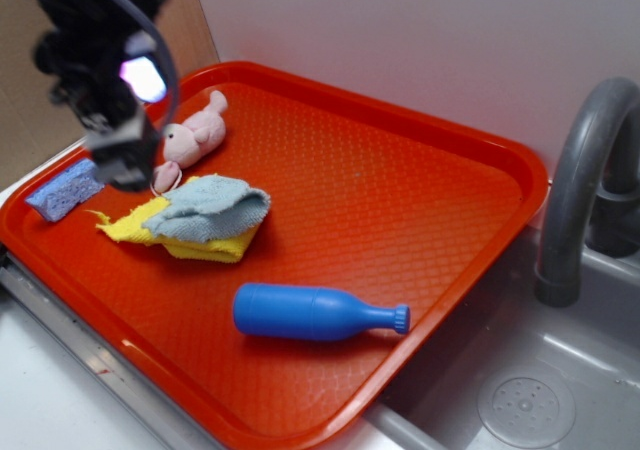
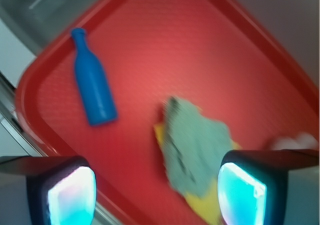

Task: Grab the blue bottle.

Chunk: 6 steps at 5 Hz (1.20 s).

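Claw (image 2: 155, 197) fingers spread wide, holding nothing | above grey-blue cloth (image 2: 195, 145) | blue bottle (image 2: 92, 85) lying apart on tray (image 2: 150, 30)

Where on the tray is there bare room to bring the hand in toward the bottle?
The tray is bare across its far and right half, from the cloths to the rim by the faucet. A clear strip also runs between the cloths and the blue bottle. It is crowded at the left corner: sponge, pink toy, and the hand above them.
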{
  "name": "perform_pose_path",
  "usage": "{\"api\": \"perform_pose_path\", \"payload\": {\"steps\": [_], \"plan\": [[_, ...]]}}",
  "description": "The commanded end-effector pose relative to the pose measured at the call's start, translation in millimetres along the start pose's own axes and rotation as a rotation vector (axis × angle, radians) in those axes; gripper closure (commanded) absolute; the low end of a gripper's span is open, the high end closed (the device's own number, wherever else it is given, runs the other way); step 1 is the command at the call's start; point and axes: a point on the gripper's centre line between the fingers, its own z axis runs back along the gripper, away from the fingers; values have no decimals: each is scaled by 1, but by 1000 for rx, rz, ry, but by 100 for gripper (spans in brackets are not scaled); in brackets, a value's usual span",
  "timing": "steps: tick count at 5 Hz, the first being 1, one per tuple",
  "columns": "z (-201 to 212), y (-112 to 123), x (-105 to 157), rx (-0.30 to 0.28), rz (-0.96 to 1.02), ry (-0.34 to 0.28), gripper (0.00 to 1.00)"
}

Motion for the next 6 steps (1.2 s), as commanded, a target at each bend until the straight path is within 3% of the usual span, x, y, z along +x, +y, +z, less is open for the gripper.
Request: {"api": "perform_pose_path", "payload": {"steps": [1,3,5,6], "plan": [[-36,-37,28,-63,-125,23,0],[-77,-58,31,-117,-280,83,0],[-89,-65,29,-87,-275,127,0],[-96,-68,28,-56,-245,146,100]]}}
